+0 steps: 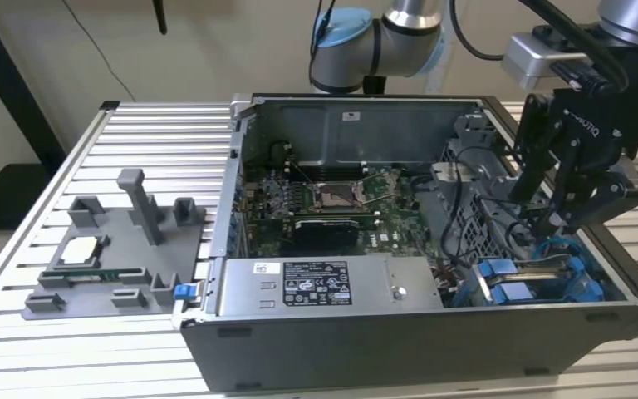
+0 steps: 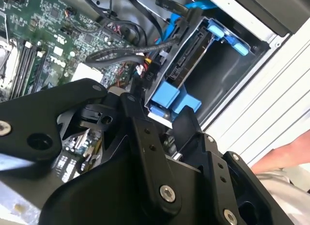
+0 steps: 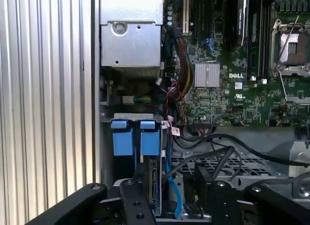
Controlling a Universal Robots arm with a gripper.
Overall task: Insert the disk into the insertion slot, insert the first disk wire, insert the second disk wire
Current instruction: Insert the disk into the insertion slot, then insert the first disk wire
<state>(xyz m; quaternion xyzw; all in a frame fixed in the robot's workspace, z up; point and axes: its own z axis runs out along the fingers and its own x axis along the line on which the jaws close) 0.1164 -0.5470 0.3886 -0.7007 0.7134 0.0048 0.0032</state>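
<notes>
1. Gripper (image 1: 563, 220) just above the slot (image 2: 232, 74); fingers (image 3: 136, 200) spread apart, nothing visibly gripped.
2. Disk (image 2: 193, 60) stands on edge in the slot; its edge shows between the fingers in the first wrist view.
3. Black cables (image 2: 121, 55) near the disk.

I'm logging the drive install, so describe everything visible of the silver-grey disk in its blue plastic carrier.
The silver-grey disk, clipped in a bright blue plastic carrier, stands on edge inside the grey metal drive bay. In the second wrist view it shows edge-on: a thin dark slab with blue tabs jutting at both ends, label hidden. A blue cable runs beside it; whether it is plugged in I cannot tell. The black gripper is close above it.
</notes>
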